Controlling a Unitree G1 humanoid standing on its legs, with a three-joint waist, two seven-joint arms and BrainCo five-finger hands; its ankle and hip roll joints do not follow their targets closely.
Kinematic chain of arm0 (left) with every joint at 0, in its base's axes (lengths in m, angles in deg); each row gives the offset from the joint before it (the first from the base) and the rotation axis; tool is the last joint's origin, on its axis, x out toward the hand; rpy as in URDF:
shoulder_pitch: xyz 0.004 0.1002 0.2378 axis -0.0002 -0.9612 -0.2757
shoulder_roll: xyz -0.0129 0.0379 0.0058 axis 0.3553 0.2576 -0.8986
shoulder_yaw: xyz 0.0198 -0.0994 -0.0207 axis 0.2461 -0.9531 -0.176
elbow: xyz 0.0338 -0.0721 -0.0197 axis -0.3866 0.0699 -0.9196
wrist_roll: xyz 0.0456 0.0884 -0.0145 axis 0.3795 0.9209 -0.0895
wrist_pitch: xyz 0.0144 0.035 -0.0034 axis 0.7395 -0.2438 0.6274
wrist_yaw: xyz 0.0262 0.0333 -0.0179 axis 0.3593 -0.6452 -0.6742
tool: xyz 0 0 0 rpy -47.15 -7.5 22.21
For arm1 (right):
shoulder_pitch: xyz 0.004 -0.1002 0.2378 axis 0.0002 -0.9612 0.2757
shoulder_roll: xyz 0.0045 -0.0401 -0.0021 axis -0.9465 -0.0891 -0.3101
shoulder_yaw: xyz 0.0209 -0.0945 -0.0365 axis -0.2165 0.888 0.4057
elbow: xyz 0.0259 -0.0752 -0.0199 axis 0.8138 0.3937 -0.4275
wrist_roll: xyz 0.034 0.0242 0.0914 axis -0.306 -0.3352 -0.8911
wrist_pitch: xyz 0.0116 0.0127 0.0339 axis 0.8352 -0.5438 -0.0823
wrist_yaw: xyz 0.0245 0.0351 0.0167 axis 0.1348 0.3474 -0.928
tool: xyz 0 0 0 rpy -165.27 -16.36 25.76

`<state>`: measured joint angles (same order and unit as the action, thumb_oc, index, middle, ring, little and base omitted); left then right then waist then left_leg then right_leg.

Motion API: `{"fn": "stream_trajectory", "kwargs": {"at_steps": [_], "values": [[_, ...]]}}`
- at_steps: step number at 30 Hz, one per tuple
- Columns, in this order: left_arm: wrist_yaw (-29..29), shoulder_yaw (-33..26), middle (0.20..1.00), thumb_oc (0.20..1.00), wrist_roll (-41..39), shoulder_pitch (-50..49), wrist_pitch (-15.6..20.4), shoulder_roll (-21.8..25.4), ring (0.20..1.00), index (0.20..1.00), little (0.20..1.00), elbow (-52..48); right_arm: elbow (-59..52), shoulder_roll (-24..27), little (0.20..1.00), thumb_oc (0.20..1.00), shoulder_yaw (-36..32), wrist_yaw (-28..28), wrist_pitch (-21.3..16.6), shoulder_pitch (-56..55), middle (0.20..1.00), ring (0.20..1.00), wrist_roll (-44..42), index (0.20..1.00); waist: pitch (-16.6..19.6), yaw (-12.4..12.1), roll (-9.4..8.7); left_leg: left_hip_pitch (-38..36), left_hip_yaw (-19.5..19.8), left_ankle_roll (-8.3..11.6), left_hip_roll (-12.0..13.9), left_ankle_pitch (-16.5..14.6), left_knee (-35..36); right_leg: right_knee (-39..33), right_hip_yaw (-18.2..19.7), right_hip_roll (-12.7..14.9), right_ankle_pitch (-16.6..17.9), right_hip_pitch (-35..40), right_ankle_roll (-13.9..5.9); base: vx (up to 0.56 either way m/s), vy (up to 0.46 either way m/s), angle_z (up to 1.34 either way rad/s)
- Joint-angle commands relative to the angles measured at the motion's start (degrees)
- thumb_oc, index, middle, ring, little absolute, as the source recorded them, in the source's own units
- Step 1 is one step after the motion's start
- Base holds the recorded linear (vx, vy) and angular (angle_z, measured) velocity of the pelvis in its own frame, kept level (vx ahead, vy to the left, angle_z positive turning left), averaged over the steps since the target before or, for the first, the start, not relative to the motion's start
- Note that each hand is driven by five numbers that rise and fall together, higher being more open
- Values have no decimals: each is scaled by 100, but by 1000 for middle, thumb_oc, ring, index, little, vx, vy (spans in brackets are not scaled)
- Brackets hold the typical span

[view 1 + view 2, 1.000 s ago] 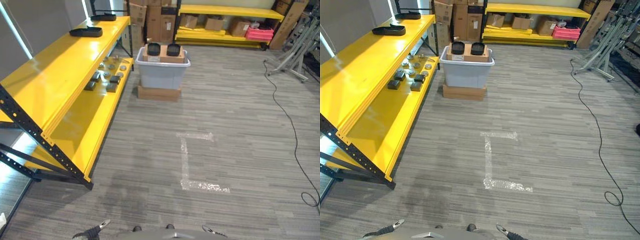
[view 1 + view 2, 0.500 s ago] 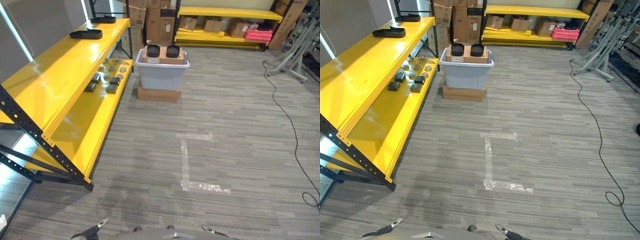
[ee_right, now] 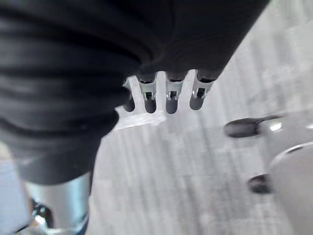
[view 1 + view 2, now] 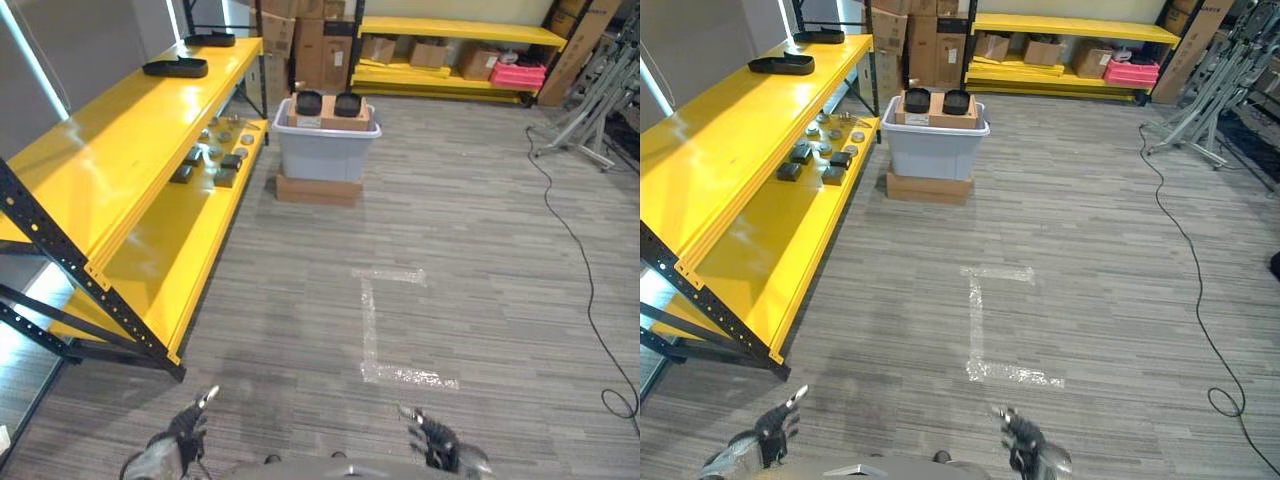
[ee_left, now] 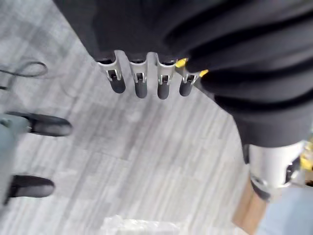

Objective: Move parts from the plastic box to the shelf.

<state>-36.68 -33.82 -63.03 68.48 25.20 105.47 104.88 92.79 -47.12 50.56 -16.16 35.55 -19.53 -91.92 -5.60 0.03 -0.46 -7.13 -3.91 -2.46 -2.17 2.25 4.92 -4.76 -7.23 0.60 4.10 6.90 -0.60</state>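
Note:
The grey plastic box (image 4: 325, 148) stands on a flat cardboard box far ahead on the floor. A brown carton with two black parts (image 4: 327, 101) rests across its top. To the left runs the long yellow shelf (image 4: 110, 150). Several small dark and silver parts (image 4: 215, 158) lie on its lower level, and two black trays (image 4: 175, 67) sit on its upper level. My left hand (image 4: 180, 445) and right hand (image 4: 436, 447) hang low at the near edge, far from box and shelf. Both are open: the left fingers (image 5: 139, 83) and right fingers (image 3: 171, 98) are straight and hold nothing.
A white tape mark (image 4: 375, 325) is stuck on the striped grey floor between me and the box. Behind the box stand stacked cardboard boxes (image 4: 310, 40) and a second yellow shelf (image 4: 450, 30) with cartons and a pink crate. Metal stands (image 4: 590, 110) occupy the far right.
Both hands have come up further into view at the near edge. The whole picture has shifted slightly; box and shelf stay put.

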Motion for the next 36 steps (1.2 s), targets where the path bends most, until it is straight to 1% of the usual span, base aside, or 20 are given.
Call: {"fn": "stream_trajectory", "kwargs": {"at_steps": [1, 5, 8, 10, 12, 13, 15, 17, 20, 23, 25, 26, 27, 29, 30, 32, 33, 34, 35, 36], "values": [[-50, -22, 1000, 1000, 58, 549, 291, 76, 1000, 1000, 1000, 251, 105, 270, 1000, 1000, 40, 78, -598, 472, 1000, 1000, -214, 1000, -246, -32, 0, -203, -179, -157, -54, -885, -116, 501, -98, 356, -781, 47, -447, 14, 59, 2], [-57, 84, 1000, 1000, 171, 593, 267, 156, 1000, 1000, 1000, 193, -124, 410, 1000, 1000, 118, 17, -825, 655, 1000, 1000, -67, 1000, -246, -35, 3, -232, -191, -174, -65, -899, -100, 584, -90, 380, -809, 20, -471, 38, 90, 2], [-22, 109, 1000, 1000, 159, 573, 208, 162, 1000, 1000, 1000, 291, -163, 430, 1000, 1000, 175, -45, -685, 740, 1000, 1000, -41, 1000, -279, -36, -5, -183, -217, -248, -73, -964, -217, 860, -56, 413, -909, -80, -477, 54, 112, 1], [-14, 95, 1000, 1000, 281, 547, 133, 156, 1000, 1000, 1000, 357, -191, 383, 1000, 1000, 210, -253, -661, 750, 1000, 1000, 40, 1000, -338, -18, -3, -123, -225, -341, -75, -985, -311, 1408, -27, 441, -918, -303, -487, 41, 107, -1], [-46, 133, 1000, 1000, 462, 530, 122, 145, 1000, 1000, 1000, 439, -189, 332, 1000, 1000, 213, -410, -597, 732, 1000, 1000, 19, 1000, -482, 15, 27, -65, -222, -439, -61, -1019, -432, 2331, -7, 550, -639, -768, -615, 7, 92, -11], [-43, 146, 1000, 1000, 473, 530, 116, 147, 1000, 1000, 1000, 458, -180, 329, 1000, 1000, 211, -426, -591, 726, 1000, 1000, 12, 1000, -507, 20, 35, -52, -222, -457, -61, -1029, -458, 2523, -4, 566, -601, -862, -635, 30, 102, -20], [-51, 202, 1000, 1000, 680, 481, 113, 131, 1000, 1000, 1000, 593, -28, 281, 1000, 1000, 155, -425, -463, 645, 1000, 1000, 36, 1000, -670, 55, 82, -69, -177, -501, -71, -1068, -525, 3270, -7, 674, -281, -1292, -706, 112, 86, -1], [-44, 201, 1000, 1000, 676, 401, 106, 142, 1000, 1000, 1000, 670, 135, 238, 1000, 1000, 125, -274, -374, 584, 1000, 1000, 187, 1000, -733, 99, 74, -151, -163, -460, -93, -1093, -499, 3058, -12, 692, -142, -1437, -731, 194, -29, 8], [-16, 111, 1000, 1000, 594, 325, 41, 207, 1000, 1000, 1000, 754, 354, 157, 1000, 1000, 177, -173, -442, 474, 1000, 1000, 378, 1000, -776, 193, -28, -312, -125, -389, -169, -1206, -507, 2050, -52, 621, 60, -1501, -821, 275, -161, -5], [-17, 56, 1000, 1000, 687, 308, -149, 233, 1000, 1000, 1000, 866, 504, 139, 1000, 1000, 136, -127, -487, 355, 1000, 1000, 255, 1000, -794, 390, -76, -520, 99, -383, -235, -1397, -498, 1600, 169, 461, 218, -1799, -866, 281, -185, 1], [-46, 39, 1000, 1000, 616, 292, -160, 205, 1000, 1000, 1000, 948, 547, 154, 1000, 1000, 128, -120, -459, 315, 1000, 1000, 333, 1000, -792, 430, -55, -549, 109, -355, -199, -1451, -553, 1552, 115, 421, 68, -1827, -765, 180, -175, 34], [-135, 12, 1000, 1000, 500, 286, -116, 167, 1000, 1000, 1000, 1047, 595, 170, 1000, 1000, 126, -70, -363, 287, 1000, 1000, 295, 1000, -779, 458, -35, -577, 111, -324, -164, -1502, -605, 1473, 56, 386, -121, -1745, -640, 237, -251, 42], [-231, -57, 1000, 1000, 157, 265, -120, 106, 1000, 1000, 1000, 1182, 703, 179, 1000, 1000, 119, 2, -153, 271, 1000, 1000, 268, 1000, -704, 491, -10, -647, 180, -256, -120, -1554, -675, 1345, 105, 294, -248, -1586, -493, 245, -260, 29], [-255, -154, 1000, 1000, -308, 237, -272, 60, 1000, 1000, 1000, 1270, 883, 184, 1000, 1000, 114, 89, -71, 254, 1000, 1000, 322, 1000, -627, 491, 2, -656, 180, -171, -65, -1631, -904, 1238, 123, 256, -333, -1437, -380, 217, -227, 12], [-228, -249, 1000, 1000, -303, 199, -303, 16, 1000, 1000, 1000, 1330, 973, 182, 1000, 1000, 113, 65, -72, 243, 1000, 1000, 318, 1000, -597, 463, 29, -570, 153, -81, -4, -1473, -1175, 1150, 109, 233, -394, -1308, -313, 195, -228, 14], [-185, -379, 1000, 1000, -197, 147, -255, -72, 1000, 1000, 1000, 1422, 1082, 196, 1000, 1000, 85, 35, -17, 257, 1000, 1000, 304, 1000, -621, 412, -12, -77, 88, 95, 151, -881, -2447, 1009, 191, 212, -478, -1071, -161, 166, -228, 26], [-158, -427, 1000, 1000, -225, 113, -245, -104, 1000, 1000, 1000, 1450, 1118, 207, 1000, 1000, 78, 18, -4, 261, 1000, 1000, 330, 1000, -648, 368, -32, 170, 85, 135, 163, -720, -2828, 962, 219, 215, -503, -973, -113, 197, -251, 20], [-120, -500, 1000, 1000, -242, 68, -267, -145, 1000, 1000, 1000, 1465, 1169, 246, 1000, 1000, 61, -13, 29, 264, 1000, 1000, 398, 1000, -691, 302, -73, 632, 125, 163, 147, -597, -3647, 915, 253, 231, -544, -859, -13, 168, -199, 5], [-125, -517, 1000, 1000, -257, 44, -290, -174, 1000, 1000, 1000, 1456, 1211, 271, 1000, 1000, 26, -15, 29, 264, 1000, 1000, 405, 1000, -726, 254, -93, 980, 120, 157, 143, -567, -4063, 878, 270, 241, -567, -768, 29, 215, -196, -23], [-86, -539, 1000, 1000, -194, 11, -316, -215, 1000, 1000, 1000, 1464, 1249, 303, 1000, 1000, -13, -20, 75, 263, 1000, 1000, 305, 1000, -779, 182, -103, 1355, 78, 133, 155, -555, -4204, 822, 297, 238, -594, -625, 55, 177, -105, -20]]}}
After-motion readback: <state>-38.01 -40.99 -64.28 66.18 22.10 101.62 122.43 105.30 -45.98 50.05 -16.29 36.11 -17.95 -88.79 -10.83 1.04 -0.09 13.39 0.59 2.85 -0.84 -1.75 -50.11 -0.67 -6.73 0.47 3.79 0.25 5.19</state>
